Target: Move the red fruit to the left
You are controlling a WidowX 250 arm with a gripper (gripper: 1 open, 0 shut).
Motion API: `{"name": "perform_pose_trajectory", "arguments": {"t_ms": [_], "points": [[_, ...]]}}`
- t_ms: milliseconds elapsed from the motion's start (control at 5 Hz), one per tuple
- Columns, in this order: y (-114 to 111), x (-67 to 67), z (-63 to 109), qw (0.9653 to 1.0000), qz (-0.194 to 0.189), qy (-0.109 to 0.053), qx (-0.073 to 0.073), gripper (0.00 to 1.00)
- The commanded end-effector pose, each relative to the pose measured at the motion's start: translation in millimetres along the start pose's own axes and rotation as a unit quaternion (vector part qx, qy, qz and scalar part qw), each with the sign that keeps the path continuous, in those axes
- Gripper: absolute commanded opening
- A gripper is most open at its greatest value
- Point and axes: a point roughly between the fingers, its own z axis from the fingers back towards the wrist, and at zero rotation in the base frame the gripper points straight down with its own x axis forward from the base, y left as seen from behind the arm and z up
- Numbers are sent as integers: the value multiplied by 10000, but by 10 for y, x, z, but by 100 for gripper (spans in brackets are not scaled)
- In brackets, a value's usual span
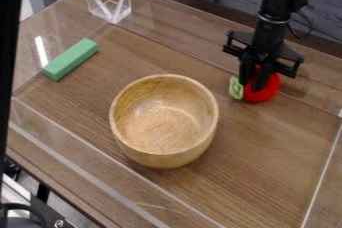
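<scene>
A dark wood-grain tabletop (pixel 187 187) fills the single camera view, edged with what looks like a clear low barrier, with dim equipment beyond the far edge.

In that view, a wooden bowl (pixel 163 120) sits near the middle, empty. A flat green block (pixel 70 59) lies well to its left, and a clear folded stand (pixel 108 4) sits at the far left. On the right side, the black arm comes straight down, and its end effector (pixel 261 76) is closed around the red fruit (pixel 262 89), its dark fingers pressed on either side of it. The fruit rests on or just above the tabletop, just right of the bowl and a little farther back, with its green leafy tip (pixel 238 89) pointing left toward the bowl.

Judging by this, the grasp is made and the carry to the left has just begun. The main risk is the bowl: it stands between the fruit and the open space on the left, so a low sweep could knock the fruit or fingers against its rim and shove it. The fruit looks soft and round, so it could squirt out of a tight pinch during the lift. Setting it down too near the green block could nudge that as well.
</scene>
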Motion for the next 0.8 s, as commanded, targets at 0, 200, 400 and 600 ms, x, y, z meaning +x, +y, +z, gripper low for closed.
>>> {"name": "perform_pose_trajectory", "arguments": {"t_ms": [0, 200, 400, 600], "points": [[242, 86, -35, 9997, 22, -225, 53, 0], [224, 73, -5, 9997, 69, -218, 69, 0], [205, 63, 28, 9997, 119, -211, 85, 0], [355, 52, 159, 9992, 200, -336, 9, 0]]}}
